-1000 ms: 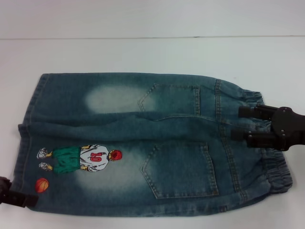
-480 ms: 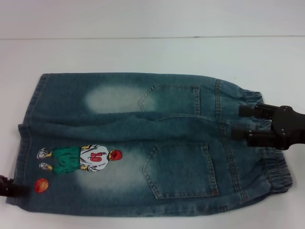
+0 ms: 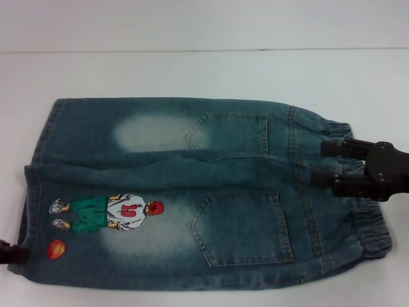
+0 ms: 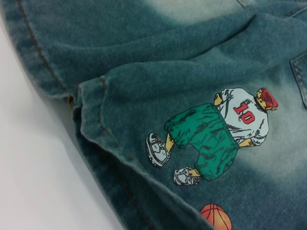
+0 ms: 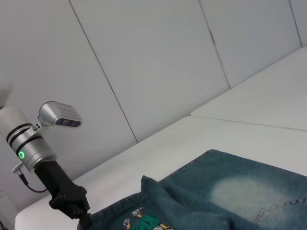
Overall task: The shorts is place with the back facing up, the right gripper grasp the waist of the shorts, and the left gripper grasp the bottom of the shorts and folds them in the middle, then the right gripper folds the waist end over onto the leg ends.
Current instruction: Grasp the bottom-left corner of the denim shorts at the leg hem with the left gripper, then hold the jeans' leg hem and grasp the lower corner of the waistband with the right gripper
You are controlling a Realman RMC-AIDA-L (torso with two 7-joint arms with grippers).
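Shorts (image 3: 192, 192) flat on white table (image 3: 192, 70), back up, waist at right, leg ends at left. Right gripper (image 3: 327, 165) over the waistband (image 3: 358, 217), fingers apart, one far and one near. Left gripper (image 3: 13, 252) at near-left hem corner by the basketball print (image 3: 56, 249); fingers nearly closed and closing.

From the head we look steeply down on the shorts (image 3: 192, 192). Our left wrist sits close over their printed player (image 4: 216, 136); our right wrist looks low across them toward the wall (image 5: 144, 62).
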